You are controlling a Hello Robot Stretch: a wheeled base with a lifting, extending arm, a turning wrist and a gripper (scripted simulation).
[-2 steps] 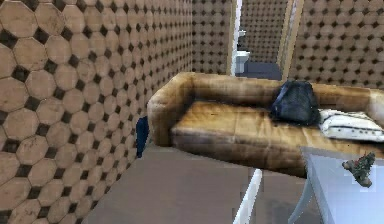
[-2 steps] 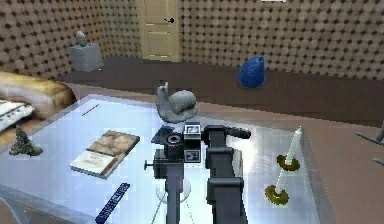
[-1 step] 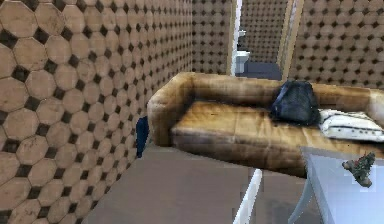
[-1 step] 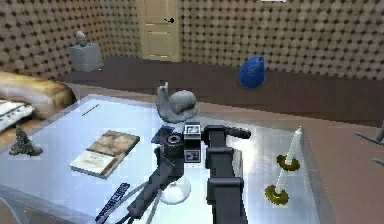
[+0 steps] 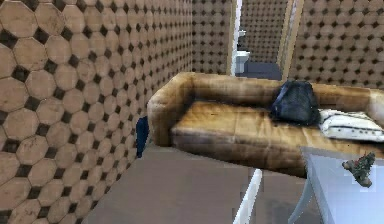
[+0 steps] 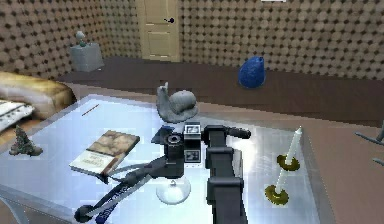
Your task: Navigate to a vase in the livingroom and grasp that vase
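We record a brown sofa (image 5: 230, 120) ahead and a pale table (image 6: 130, 115) on the arm side. The dark arm (image 6: 225, 185) reaches over that table. A grey snail figurine (image 6: 176, 101) stands upright on it, just beyond the arm's far end. The hand (image 6: 100, 205) points toward the view's lower left, away from the figurine. We cannot tell whether it holds anything. We judge the wrist must turn first.

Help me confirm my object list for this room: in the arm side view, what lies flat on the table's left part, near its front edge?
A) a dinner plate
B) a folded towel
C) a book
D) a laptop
C: a book with a brownish cover and pale page edges lies flat on the pale table.
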